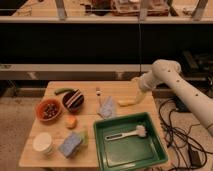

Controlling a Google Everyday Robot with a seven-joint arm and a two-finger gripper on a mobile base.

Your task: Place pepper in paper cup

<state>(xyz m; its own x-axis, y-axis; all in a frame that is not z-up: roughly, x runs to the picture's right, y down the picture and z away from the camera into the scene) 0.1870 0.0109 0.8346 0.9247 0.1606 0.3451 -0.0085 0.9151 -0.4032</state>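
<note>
The green pepper (62,91) lies at the table's far left edge, just behind the dark striped bowl (73,99). The white-cream paper cup (43,143) stands upright at the near left corner of the table. My gripper (137,82) is at the end of the white arm (172,82) that comes in from the right. It hangs over the far right part of the table, well away from both the pepper and the cup.
An orange-red bowl (49,110) with dark contents stands left of the striped bowl. Also on the wooden table (88,119): a small orange item (71,121), a blue-green sponge (72,144), a fork (98,93), a pale packet (107,107), a yellow item (127,102), and a green tray (150,150) holding a white brush (127,133). Cables lie on the floor at the right.
</note>
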